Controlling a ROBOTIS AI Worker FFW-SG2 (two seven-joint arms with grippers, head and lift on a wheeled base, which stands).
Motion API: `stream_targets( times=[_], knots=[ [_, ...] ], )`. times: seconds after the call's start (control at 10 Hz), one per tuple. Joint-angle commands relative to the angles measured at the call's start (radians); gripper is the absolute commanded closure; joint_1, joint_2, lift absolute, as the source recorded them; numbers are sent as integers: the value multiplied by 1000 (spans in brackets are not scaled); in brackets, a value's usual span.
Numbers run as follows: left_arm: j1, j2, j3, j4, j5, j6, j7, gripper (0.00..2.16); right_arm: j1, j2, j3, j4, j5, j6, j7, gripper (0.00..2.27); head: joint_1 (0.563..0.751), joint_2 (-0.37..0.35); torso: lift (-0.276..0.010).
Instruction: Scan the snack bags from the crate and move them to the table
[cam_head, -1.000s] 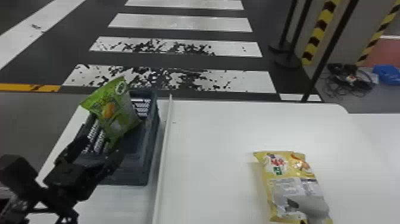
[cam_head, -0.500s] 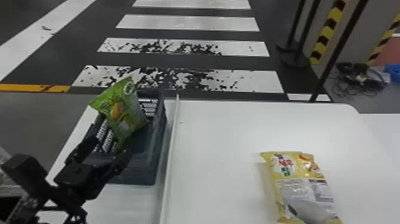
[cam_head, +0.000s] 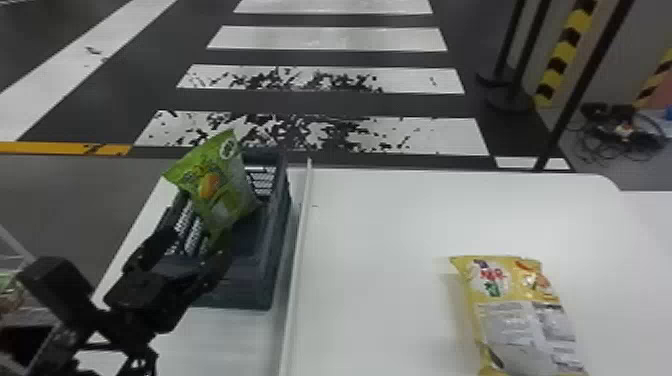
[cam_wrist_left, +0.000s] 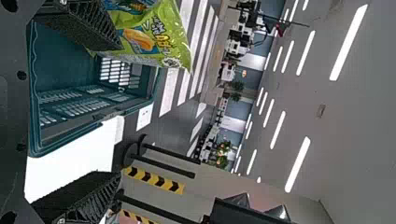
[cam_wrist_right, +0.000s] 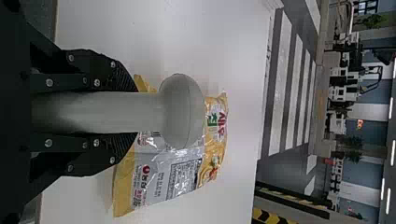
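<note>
In the right wrist view, the right pincer (cam_wrist_right: 135, 111) grips a grey scanner (cam_wrist_right: 183, 112), pointed across the yellow snack bag (cam_head: 525, 315) lying on the table (cam_head: 380, 240). The left arm slants forward, its pincer (cam_head: 199, 241) spread wide at the near end of the crate (cam_head: 237, 295); beyond, the green snack bag (cam_head: 215, 185) leans in the crate.

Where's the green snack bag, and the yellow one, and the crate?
green snack bag (cam_head: 210, 186): head view, on the orange picture on its front
yellow snack bag (cam_head: 512, 320): head view, on its silvery panel
crate (cam_head: 247, 291): head view, on its near outer wall
</note>
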Motion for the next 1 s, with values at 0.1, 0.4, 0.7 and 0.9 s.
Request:
stream_targets(
  times=[0.1, 0.4, 0.7, 0.9],
  knots=[
    [2, -1, 8, 2, 2, 0, -7, 33, -8, -2, -3, 37, -1, -39, 0, 2240, 695, 39, -95],
    [7, -4, 8, 2, 4, 0, -11, 33, -51, -7, -16, 86, -3, -54, 0, 2240, 695, 32, -95],
    [10, -4, 10, -2, 4, 0, -11, 33, -64, -8, -23, 110, -8, -54, 0, 2240, 695, 21, -95],
    [11, -4, 10, -2, 4, 0, -15, 33, -58, -8, -28, 115, -12, -76, 0, 2240, 695, 15, -95]
  ],
)
